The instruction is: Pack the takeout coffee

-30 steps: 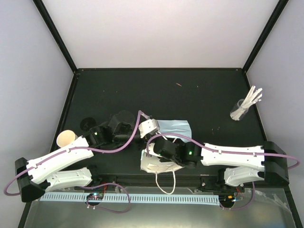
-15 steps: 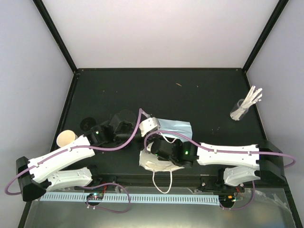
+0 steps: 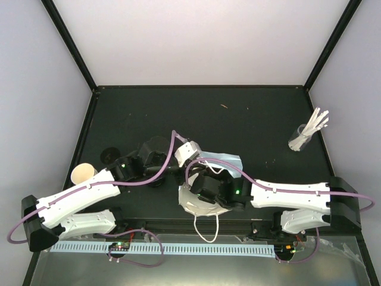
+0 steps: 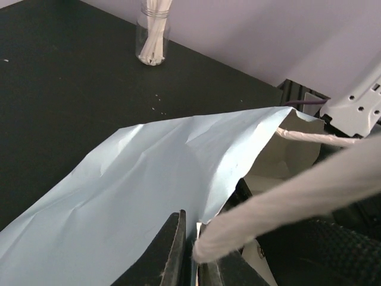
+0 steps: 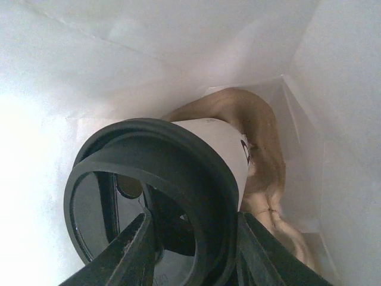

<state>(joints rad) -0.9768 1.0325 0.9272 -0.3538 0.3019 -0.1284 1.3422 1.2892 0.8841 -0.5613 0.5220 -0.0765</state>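
Left pincer (image 4: 190, 239) clamps tight on the rim of the blue bag (image 4: 143, 179) at the near edge of the table (image 3: 250, 119), right pincer (image 5: 193, 229) part-open, gripping the lidded cup (image 5: 217, 143) inside it.

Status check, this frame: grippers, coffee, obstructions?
Left gripper pinching bag rim. Right gripper inside bag, gripping lidded cup; carrier just beyond. No obstruction seen.

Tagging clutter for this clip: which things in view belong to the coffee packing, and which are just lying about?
Job: lidded cup, carrier, bag, open cup, loose lid.
Lying about: glass of sticks.
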